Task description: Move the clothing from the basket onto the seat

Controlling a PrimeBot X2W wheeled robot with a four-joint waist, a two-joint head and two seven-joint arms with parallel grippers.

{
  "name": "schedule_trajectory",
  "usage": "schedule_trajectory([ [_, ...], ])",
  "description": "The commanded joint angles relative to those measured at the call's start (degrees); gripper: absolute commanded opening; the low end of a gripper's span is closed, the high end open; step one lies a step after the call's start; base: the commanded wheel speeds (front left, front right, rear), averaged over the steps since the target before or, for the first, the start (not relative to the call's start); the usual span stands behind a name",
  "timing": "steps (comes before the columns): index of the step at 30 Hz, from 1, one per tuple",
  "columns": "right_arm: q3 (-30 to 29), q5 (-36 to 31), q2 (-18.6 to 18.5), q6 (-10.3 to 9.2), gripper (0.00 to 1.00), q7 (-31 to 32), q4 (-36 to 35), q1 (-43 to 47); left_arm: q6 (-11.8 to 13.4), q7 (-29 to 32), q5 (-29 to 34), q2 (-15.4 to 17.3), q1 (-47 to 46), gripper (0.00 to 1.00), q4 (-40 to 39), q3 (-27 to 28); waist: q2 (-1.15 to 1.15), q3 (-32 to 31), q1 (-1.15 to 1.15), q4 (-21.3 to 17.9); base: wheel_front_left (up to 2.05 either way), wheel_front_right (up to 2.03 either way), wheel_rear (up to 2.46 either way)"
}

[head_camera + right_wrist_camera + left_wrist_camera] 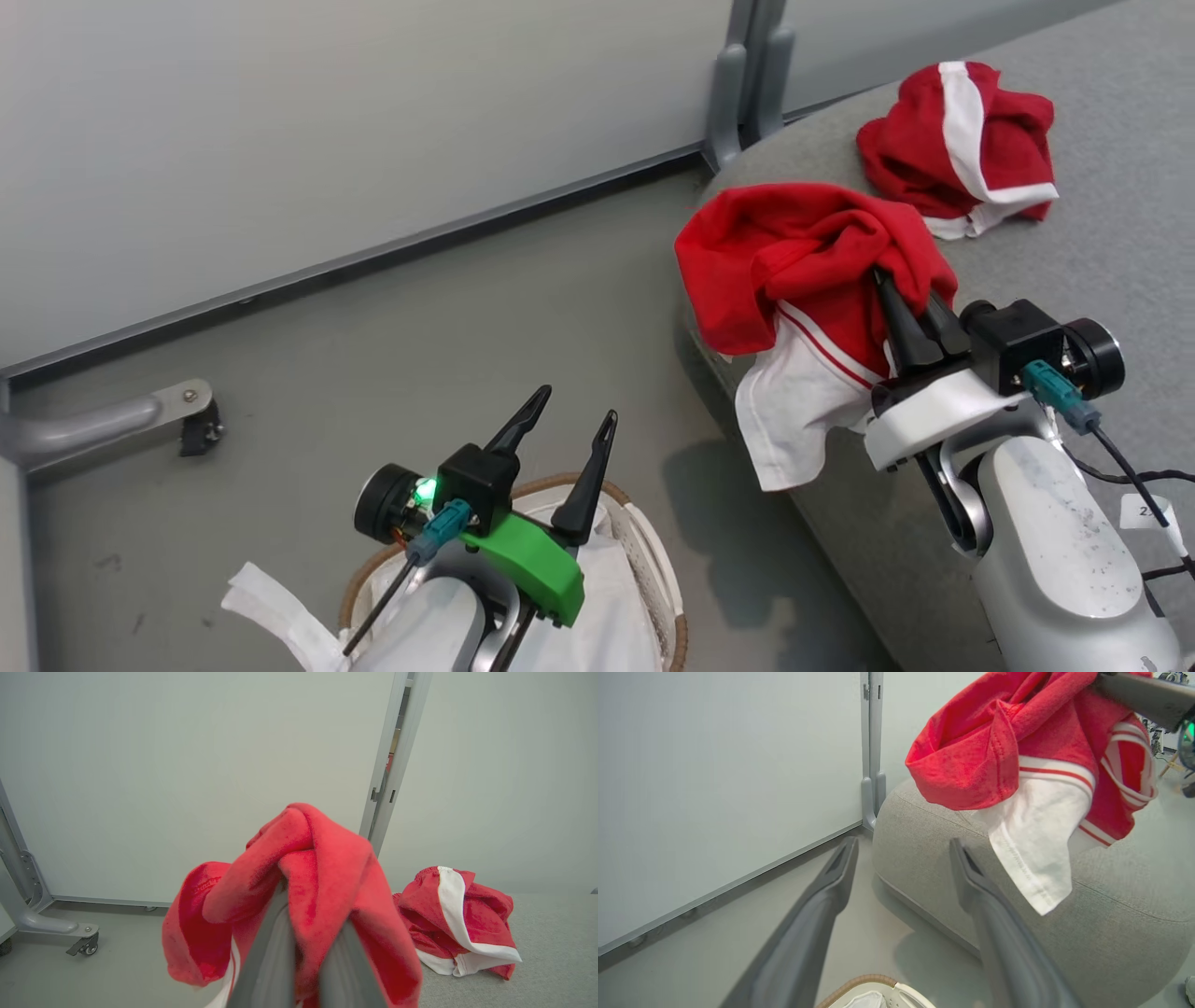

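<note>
My right gripper (pixel 904 297) is shut on a red garment with a white panel (pixel 798 280), which hangs over the near edge of the grey seat (pixel 1111 261). In the right wrist view the same garment (pixel 308 891) drapes over both fingers. A second red and white garment (pixel 962 145) lies crumpled farther back on the seat (pixel 551 942). My left gripper (pixel 574 411) stands open and empty above the white basket (pixel 653 560), whose brown rim and white liner show below it. The left wrist view shows the held garment (pixel 1017 746) in the air over the seat's rounded edge (pixel 934 858).
A pale partition wall (pixel 327 121) runs behind the grey floor, with a vertical post (pixel 738 84) at the seat's back corner. A grey wheeled foot (pixel 177 411) juts from the left. Open floor lies between basket and seat.
</note>
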Motion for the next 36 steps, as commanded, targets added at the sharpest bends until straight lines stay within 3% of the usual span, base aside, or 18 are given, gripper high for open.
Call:
schedule_trajectory([
  [1,-0.44,-0.24,0.05,-0.06,0.0,-0.3,-0.42,-0.52,-0.26,-0.02,0.39,0.11,-1.35,1.0,-0.09,0.02,0.0,4.09,0.0,-5.46,0.0,0.0,0.0],
  [8,-2.56,-0.53,0.55,-0.06,0.0,-0.3,-1.12,-1.59,-0.41,-0.02,1.35,0.05,-3.38,1.0,0.11,-1.3,0.0,7.19,0.0,-8.61,0.0,0.0,0.0],
  [16,-6.84,-1.1,0.02,-0.06,0.0,-0.3,-2.46,-6.1,-0.46,-0.02,1.65,0.56,-5.17,1.0,-0.19,-3.16,0.0,10.4,0.0,-7.78,0.0,0.0,0.0],
  [25,-14.25,-2.31,-8.03,-0.06,0.0,-0.3,-1.2,-22.29,-0.48,-0.02,2.71,2.55,-8.19,1.0,-2.13,-3.59,0.0,17.36,0.0,-4.5,0.0,0.0,0.0],
  [32,-19.18,-1.88,-17.14,-0.06,0.0,-0.3,6.45,-33.96,-0.48,-0.02,3.94,4.19,-10.83,1.0,-4.18,-3.22,0.0,24.88,0.0,-1.37,0.0,0.0,0.0],
  [36,-21.19,-2.29,-19.84,-0.06,0.0,-0.3,11.93,-36.71,-0.3,-0.02,5.02,5.01,-12.3,1.0,-5.27,-2.76,0.0,28.98,0.0,-0.32,0.0,0.0,0.0],
])
